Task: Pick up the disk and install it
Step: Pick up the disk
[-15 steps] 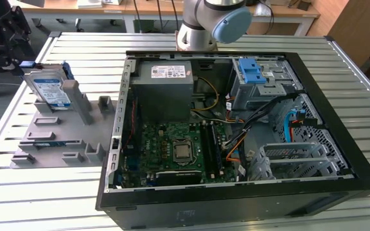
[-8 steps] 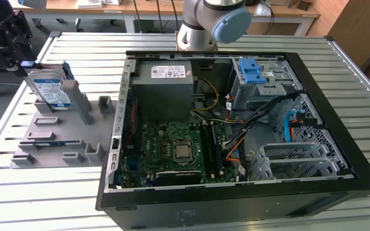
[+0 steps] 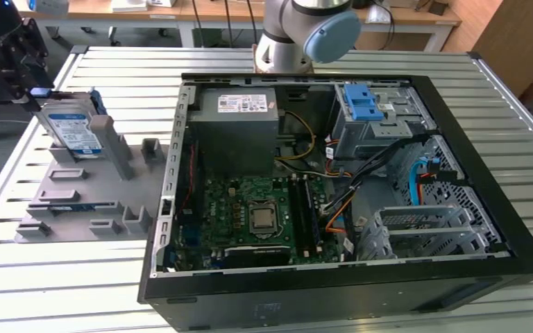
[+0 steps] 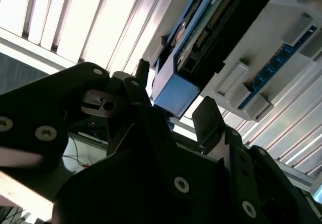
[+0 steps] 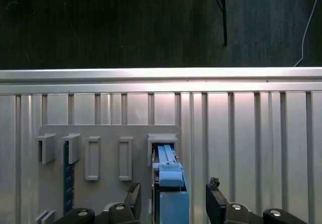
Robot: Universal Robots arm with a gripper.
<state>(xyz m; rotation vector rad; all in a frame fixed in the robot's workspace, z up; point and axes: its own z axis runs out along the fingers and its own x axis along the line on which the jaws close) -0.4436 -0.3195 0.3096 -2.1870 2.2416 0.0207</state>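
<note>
The claw (image 5: 173, 196) is spread wide. Its two fingers (image 5: 134, 196) stand on either side of the one disk (image 5: 173, 206), close beside its blue frame, with a gap showing on both sides, so it grips nothing. The disk stands upright on edge in a slot of the one grey block (image 3: 109, 191) on the slatted tabletop (image 3: 109, 62), to the exterior view's left of the single open computer case (image 3: 341, 277). Its white-and-blue label (image 3: 74, 132) carries print too small to read.
</note>
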